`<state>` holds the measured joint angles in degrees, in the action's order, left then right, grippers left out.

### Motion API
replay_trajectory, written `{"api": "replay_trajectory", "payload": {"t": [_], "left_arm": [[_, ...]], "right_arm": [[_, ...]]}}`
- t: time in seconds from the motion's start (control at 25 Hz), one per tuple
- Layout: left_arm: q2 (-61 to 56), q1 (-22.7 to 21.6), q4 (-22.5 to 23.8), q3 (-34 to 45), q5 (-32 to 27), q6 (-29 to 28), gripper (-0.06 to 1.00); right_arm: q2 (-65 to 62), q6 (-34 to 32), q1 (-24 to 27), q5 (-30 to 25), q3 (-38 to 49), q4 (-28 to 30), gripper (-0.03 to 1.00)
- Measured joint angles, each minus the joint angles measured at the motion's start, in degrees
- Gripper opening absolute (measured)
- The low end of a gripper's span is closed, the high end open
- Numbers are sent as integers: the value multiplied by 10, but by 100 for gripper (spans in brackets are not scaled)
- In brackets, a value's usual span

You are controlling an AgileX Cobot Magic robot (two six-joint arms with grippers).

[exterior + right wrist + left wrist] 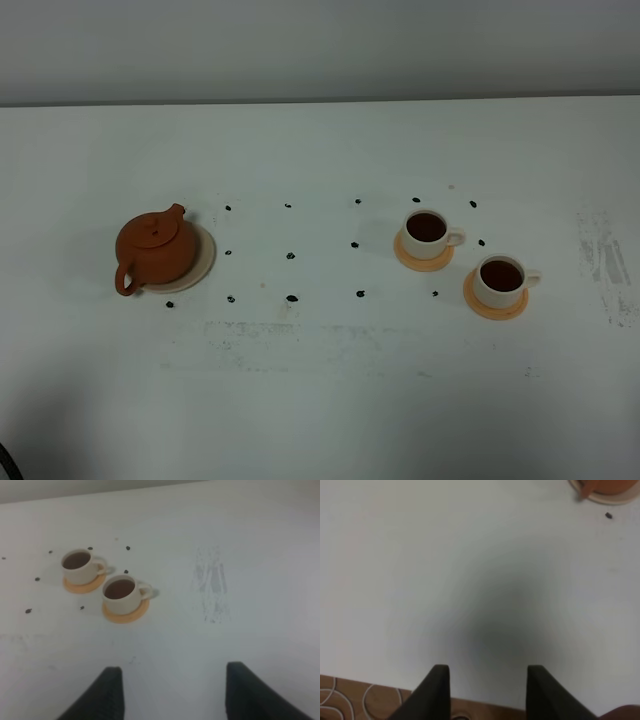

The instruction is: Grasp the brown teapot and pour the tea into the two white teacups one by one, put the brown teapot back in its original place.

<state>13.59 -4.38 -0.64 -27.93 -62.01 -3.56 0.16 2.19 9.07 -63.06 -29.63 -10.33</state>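
Observation:
The brown teapot [154,250] stands upright on its pale beige saucer [205,262] at the table's left, lid on, handle toward the front. Two white teacups [428,231] [502,280] sit on orange coasters at the right, each holding dark tea [427,226]. Neither gripper shows in the exterior high view. In the left wrist view my left gripper [488,669] is open over the table's front edge, with the teapot [607,486] far off at the frame's edge. My right gripper [174,669] is open and empty, well short of the cups [80,566] [121,594].
Small dark marks [291,256] dot the white table [320,380] between teapot and cups. A scuffed grey patch [605,260] lies at the far right. The orange coasters [423,260] [494,306] lie under the cups. Cables on a brown floor [350,700] show past the table's edge.

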Motion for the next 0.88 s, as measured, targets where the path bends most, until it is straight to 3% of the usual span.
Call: {"api": "replay_trajectory", "payload": {"t": [0.88], "left_arm": [[-108,4,6,18,11,0,35]], "right_arm": [[0,0,0,0,0,0,44]]}}
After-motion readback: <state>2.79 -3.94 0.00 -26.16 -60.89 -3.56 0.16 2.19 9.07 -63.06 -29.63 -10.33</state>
